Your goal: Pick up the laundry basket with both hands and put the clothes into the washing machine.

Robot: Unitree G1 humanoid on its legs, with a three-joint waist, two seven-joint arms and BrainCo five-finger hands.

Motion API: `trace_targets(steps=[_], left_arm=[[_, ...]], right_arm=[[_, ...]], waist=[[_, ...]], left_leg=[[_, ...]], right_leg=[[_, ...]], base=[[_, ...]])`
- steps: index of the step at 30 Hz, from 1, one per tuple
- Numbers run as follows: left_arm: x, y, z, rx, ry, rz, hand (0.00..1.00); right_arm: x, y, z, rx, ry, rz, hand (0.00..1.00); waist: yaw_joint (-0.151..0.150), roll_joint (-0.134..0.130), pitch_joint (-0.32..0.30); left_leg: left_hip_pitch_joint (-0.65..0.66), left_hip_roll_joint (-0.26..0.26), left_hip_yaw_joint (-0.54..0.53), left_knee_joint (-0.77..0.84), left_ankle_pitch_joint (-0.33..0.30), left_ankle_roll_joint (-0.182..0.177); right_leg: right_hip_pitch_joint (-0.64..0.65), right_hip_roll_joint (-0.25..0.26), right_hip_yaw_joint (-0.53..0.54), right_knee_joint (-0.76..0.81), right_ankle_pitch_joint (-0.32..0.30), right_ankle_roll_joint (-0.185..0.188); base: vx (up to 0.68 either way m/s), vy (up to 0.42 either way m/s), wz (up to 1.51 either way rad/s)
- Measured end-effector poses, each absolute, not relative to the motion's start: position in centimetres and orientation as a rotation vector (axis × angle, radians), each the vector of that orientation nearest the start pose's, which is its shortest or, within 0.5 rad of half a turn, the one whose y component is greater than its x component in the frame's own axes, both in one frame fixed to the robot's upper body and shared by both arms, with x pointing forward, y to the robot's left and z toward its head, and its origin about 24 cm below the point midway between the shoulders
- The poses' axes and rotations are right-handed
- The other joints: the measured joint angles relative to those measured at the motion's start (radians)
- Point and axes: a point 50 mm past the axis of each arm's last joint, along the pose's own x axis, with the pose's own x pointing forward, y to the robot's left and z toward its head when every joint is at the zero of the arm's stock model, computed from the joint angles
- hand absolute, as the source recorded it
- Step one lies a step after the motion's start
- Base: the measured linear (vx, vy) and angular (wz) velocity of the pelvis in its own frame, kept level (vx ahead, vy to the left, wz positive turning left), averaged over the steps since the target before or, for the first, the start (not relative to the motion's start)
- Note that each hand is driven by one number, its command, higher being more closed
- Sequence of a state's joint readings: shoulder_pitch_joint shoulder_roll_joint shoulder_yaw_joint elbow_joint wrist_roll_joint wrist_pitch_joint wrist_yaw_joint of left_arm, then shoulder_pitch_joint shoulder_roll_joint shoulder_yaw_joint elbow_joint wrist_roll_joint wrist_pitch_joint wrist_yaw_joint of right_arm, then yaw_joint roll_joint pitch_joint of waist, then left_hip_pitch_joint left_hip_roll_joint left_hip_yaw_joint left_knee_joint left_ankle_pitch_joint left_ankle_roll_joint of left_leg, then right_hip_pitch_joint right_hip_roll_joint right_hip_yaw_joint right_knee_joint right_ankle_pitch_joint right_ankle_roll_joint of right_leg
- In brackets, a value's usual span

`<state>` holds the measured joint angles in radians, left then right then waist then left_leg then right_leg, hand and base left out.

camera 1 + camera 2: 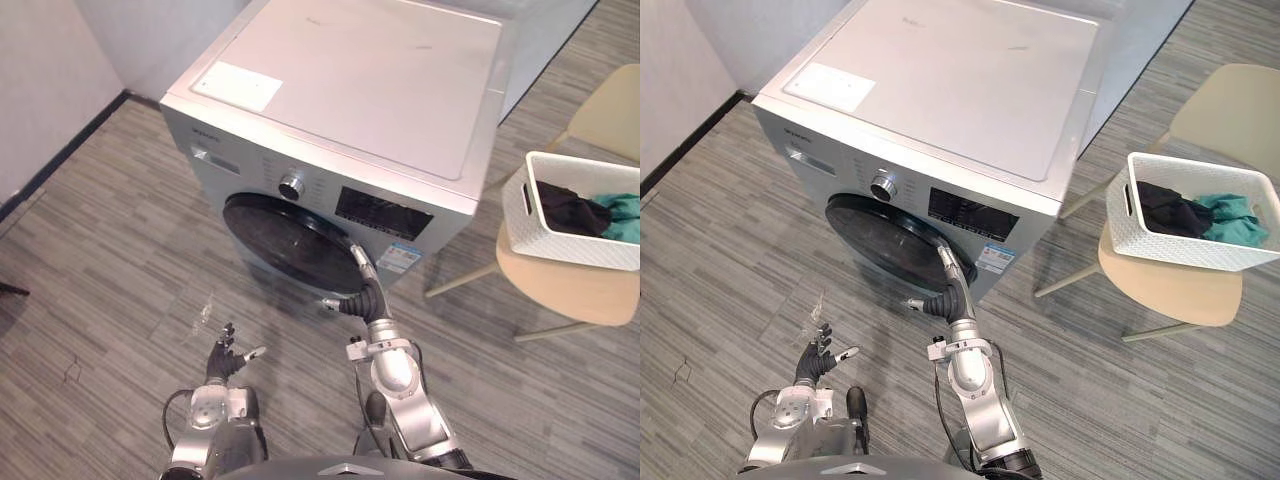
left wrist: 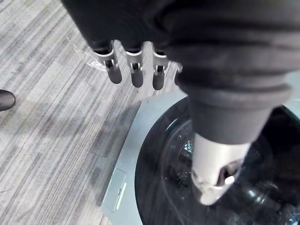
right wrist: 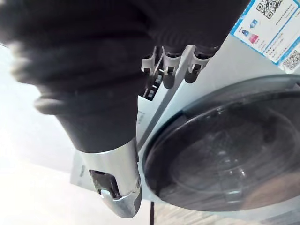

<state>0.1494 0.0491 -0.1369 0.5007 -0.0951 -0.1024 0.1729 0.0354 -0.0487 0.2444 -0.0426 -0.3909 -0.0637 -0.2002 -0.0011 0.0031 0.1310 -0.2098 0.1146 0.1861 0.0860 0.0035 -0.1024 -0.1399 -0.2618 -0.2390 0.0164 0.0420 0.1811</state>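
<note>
In front of the washing machine point(image 1: 380, 90), low and off its left corner: left hand point(image 1: 225, 350), fingers straight and loose, thumb apart, holding nothing. Best kept low there, outside the likely swing of the door, free for the basket afterwards.

On the washing machine's front: round dark door point(image 1: 285, 240), shut flush against the panel. Opening it is probably the step in hand, with no way in for clothes otherwise.

At the right rim of that door: right hand point(image 1: 365, 290), fingers stretched out toward the edge, curled round nothing. Contact with the rim impossible to judge, touching or just off. To do this well:
- Feel for the recess or catch on that right edge.
- Hook the fingertips behind it instead of pressing on the glass.
- Pull straight outward to free the latch, then swing wide, presumably toward the left.
- Avoid sliding along the smooth rim, likely slippery under hard fingertips.

To the right of the washing machine, well apart: pale chair point(image 1: 580, 290), white laundry basket point(image 1: 560, 240) on its seat, dark and teal clothes point(image 1: 575, 212) heaped inside. Untouched by either hand. Afterwards, probably a turn that way and one hand at each end.
</note>
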Motion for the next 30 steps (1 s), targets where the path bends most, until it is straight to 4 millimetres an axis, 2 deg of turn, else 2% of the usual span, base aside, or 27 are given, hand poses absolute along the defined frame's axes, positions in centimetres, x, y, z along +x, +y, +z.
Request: trace_targets(steps=[1,3,6,7,8,10,13,16,20,22,23,25,28,30], left_arm=[[17.6,15.0,-9.0,0.016,0.550,0.111,0.00],[17.6,15.0,-9.0,0.004,0.549,0.106,0.00],[17.5,15.1,-9.0,-0.013,0.552,0.103,0.00],[17.4,15.1,-8.9,-0.045,0.550,0.114,0.00],[17.4,15.2,-8.9,-0.054,0.550,0.117,0.00],[17.7,15.0,-8.5,-0.103,0.532,0.112,0.00],[18.1,14.8,-7.5,-0.152,0.480,0.100,0.00],[18.5,14.4,-6.8,-0.189,0.450,0.064,0.00],[18.4,14.3,-6.8,-0.220,0.449,0.035,0.00],[18.7,14.0,-6.2,-0.229,0.419,0.006,0.00],[18.8,13.8,-5.9,-0.234,0.405,-0.014,0.00],[18.9,13.6,-5.6,-0.243,0.391,-0.027,0.00],[19.0,13.6,-5.5,-0.244,0.385,-0.023,0.00],[20.0,13.6,-4.7,-0.231,0.346,-0.013,0.00]], right_arm=[[24.7,-10.9,4.5,-0.403,-0.124,0.044,0.00],[27.3,-12.4,2.1,-0.324,0.024,-0.001,0.00],[29.6,-14.3,1.0,-0.262,0.134,-0.083,0.00],[31.0,-15.3,1.5,-0.243,0.142,-0.120,0.00],[31.4,-15.5,1.6,-0.238,0.144,-0.123,0.00],[34.2,-16.8,3.3,-0.223,0.161,-0.147,0.00],[35.5,-18.0,3.8,-0.142,0.216,-0.133,0.00],[36.9,-18.1,6.0,-0.021,0.183,-0.021,0.00],[36.7,-16.8,5.6,0.152,0.224,0.139,0.00],[36.1,-15.7,5.0,0.122,0.272,0.278,0.00],[35.4,-14.6,4.6,0.125,0.293,0.361,0.00],[34.0,-13.9,3.6,0.161,0.334,0.452,0.00],[30.8,-11.6,1.5,0.234,0.395,0.615,0.00],[28.5,-10.0,-0.4,0.314,0.455,0.692,0.00]], waist=[[0.001,0.000,0.000],[0.010,0.000,0.000],[0.032,0.004,0.004],[0.039,0.007,0.015],[0.040,0.007,0.018],[0.054,0.020,0.042],[0.060,0.024,0.065],[0.077,0.030,0.082],[0.081,0.019,0.090],[0.090,0.018,0.090],[0.093,0.017,0.091],[0.092,0.013,0.092],[0.093,0.004,0.089],[0.106,0.003,0.088]], left_leg=[[-0.001,-0.001,-0.003,-0.007,0.006,0.000],[-0.002,-0.004,-0.023,-0.044,0.038,-0.002],[-0.002,-0.004,-0.042,-0.099,0.081,-0.002],[-0.002,-0.004,-0.047,-0.111,0.092,-0.001],[-0.002,-0.004,-0.048,-0.111,0.093,-0.001],[0.001,-0.003,-0.055,-0.131,0.114,0.001],[0.003,0.002,-0.065,-0.162,0.142,0.000],[-0.017,0.004,-0.066,-0.162,0.154,0.002],[-0.021,0.009,-0.071,-0.163,0.160,0.001],[-0.023,0.014,-0.074,-0.163,0.162,-0.002],[-0.023,0.018,-0.078,-0.163,0.163,-0.003],[-0.020,0.024,-0.082,-0.163,0.163,-0.004],[-0.014,0.034,-0.084,-0.163,0.158,-0.010],[-0.011,0.039,-0.084,-0.163,0.157,-0.012]], right_leg=[[0.000,0.000,-0.003,-0.002,0.001,0.000],[0.000,0.004,-0.027,-0.008,0.005,-0.001],[-0.001,0.013,-0.048,-0.028,0.023,-0.005],[-0.001,0.015,-0.050,-0.032,0.028,-0.005],[-0.001,0.015,-0.050,-0.032,0.028,-0.005],[-0.001,0.019,-0.051,-0.031,0.032,-0.005],[-0.008,0.027,-0.053,-0.032,0.036,-0.005],[-0.027,0.030,-0.050,-0.032,0.046,-0.009],[-0.029,0.036,-0.051,-0.034,0.053,-0.008],[-0.028,0.041,-0.054,-0.036,0.053,-0.009],[-0.022,0.046,-0.059,-0.041,0.053,-0.009],[-0.011,0.052,-0.069,-0.045,0.052,-0.010],[0.001,0.064,-0.074,-0.052,0.049,-0.015],[0.007,0.070,-0.075,-0.057,0.048,-0.016]], base=[[-0.04,-0.020,0.15],[-0.06,-0.023,0.25],[-0.07,-0.016,0.20],[-0.09,-0.006,0.10],[-0.07,0.008,0.07],[-0.11,0.011,0.07],[-0.11,0.005,0.08],[-0.10,0.020,0.00],[0.00,0.000,0.00],[0.01,-0.011,0.03],[0.02,-0.023,0.09],[0.03,-0.023,0.10],[0.04,-0.025,0.01],[0.04,-0.022,0.00]])
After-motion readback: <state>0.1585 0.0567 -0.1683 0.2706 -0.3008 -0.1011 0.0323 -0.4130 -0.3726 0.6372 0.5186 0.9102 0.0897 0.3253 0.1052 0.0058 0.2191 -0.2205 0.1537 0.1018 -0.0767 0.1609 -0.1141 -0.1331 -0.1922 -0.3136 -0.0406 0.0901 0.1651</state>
